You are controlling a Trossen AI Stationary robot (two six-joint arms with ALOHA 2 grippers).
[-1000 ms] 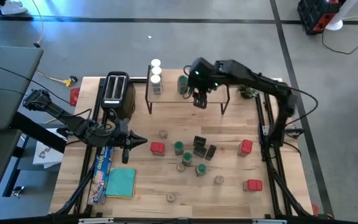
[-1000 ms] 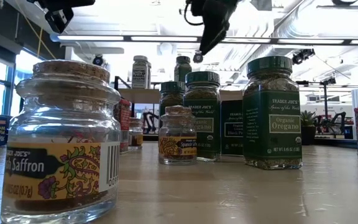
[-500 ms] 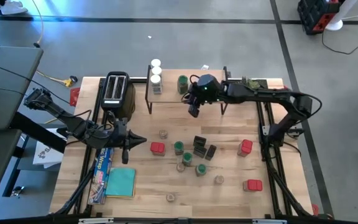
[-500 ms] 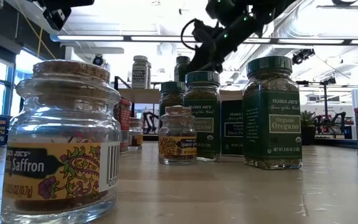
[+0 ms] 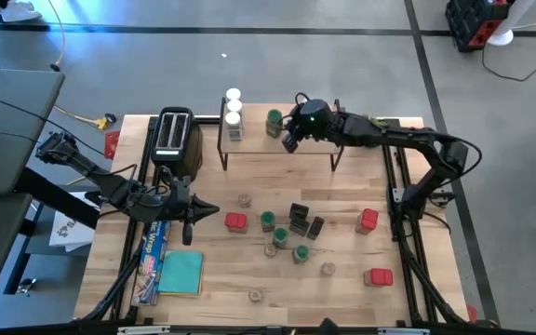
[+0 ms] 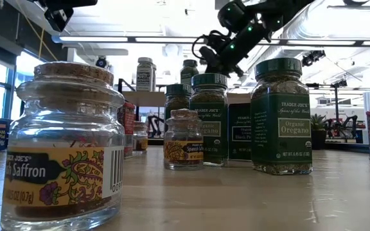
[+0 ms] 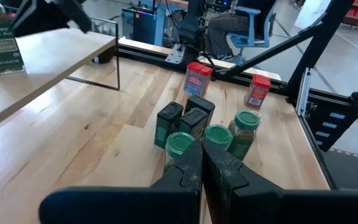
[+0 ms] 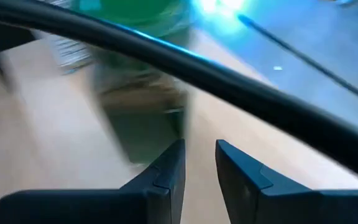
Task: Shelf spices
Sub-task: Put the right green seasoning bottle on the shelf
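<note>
Now the right gripper has swung from over the shelf toward its front right, jaws narrowed but empty beside the green-lidded jar standing on it, so another spice looks shelved; the left gripper waits, jaws together.

Green-lidded jar motion-blurred, cut by frame top in right wrist view; label unreadable.

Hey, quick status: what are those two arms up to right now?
Right tool empty, beside green-lidded jar on shelf. Left tool shut, waiting by toaster. Most spices not yet shelved.
</note>
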